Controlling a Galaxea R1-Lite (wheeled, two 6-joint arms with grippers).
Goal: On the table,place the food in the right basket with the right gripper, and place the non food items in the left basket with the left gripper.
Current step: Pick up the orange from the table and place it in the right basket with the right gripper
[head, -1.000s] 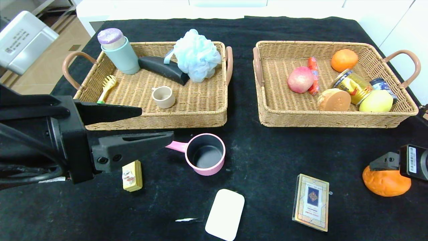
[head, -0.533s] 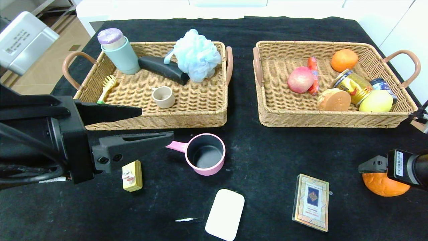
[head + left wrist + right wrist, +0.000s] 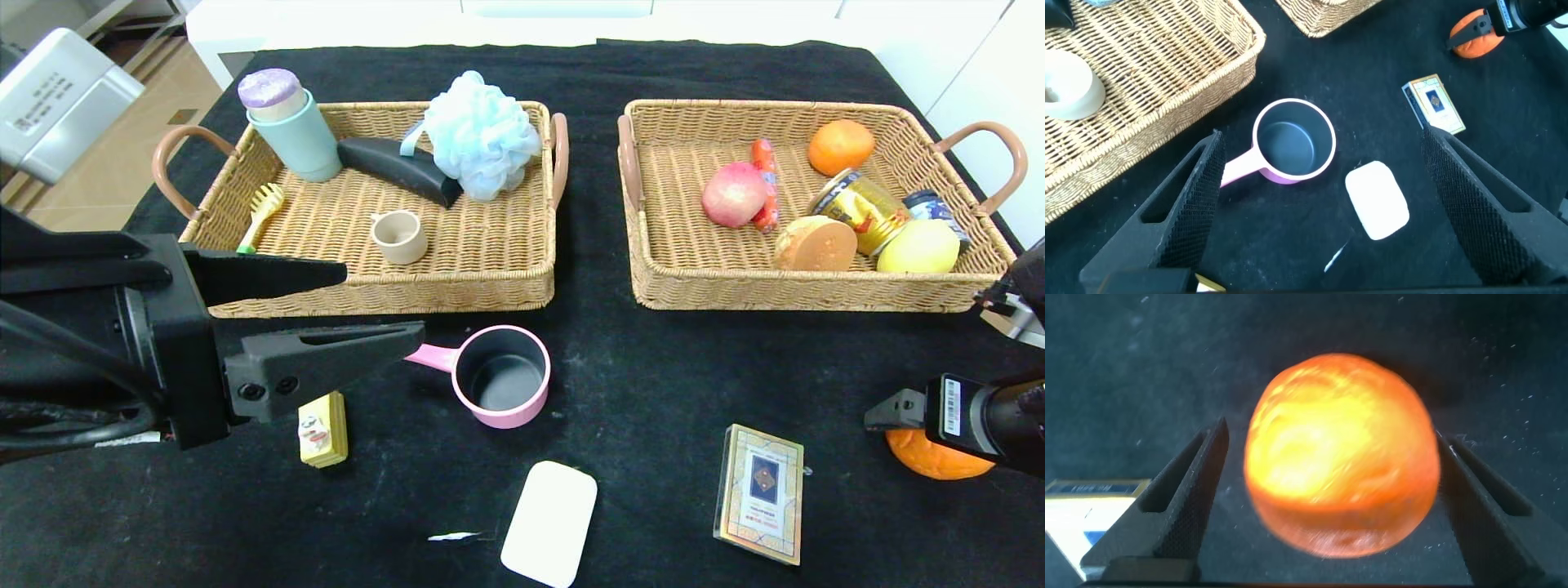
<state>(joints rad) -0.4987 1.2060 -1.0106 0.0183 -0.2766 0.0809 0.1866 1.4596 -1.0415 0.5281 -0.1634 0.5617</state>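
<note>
- the table [image 3: 637,384] carries two wicker trays at the back; the left basket [image 3: 457,278] holds non-food things, the right basket [image 3: 678,269] already holds a peach [image 3: 733,193] and other food.
- the left gripper [image 3: 371,306] hangs idle over the front left of the table, jaws released and empty, near the pink saucepan [image 3: 500,376].
- the white bar [image 3: 549,523] and the card box [image 3: 760,492] lie at the front, well apart from either basket.
- the right gripper [image 3: 1331,506] is at work — its jaws are spread wide on either side of the orange fruit [image 3: 1341,453], which sits on the cloth at the front right, not yet gripped.
- the step in hand looks like the pick of that fruit; the next move calls for clenching on it, lifting, and carrying it back to the right basket.
- the small yellow block [image 3: 323,428] sits just below the left gripper — left for later.
</note>
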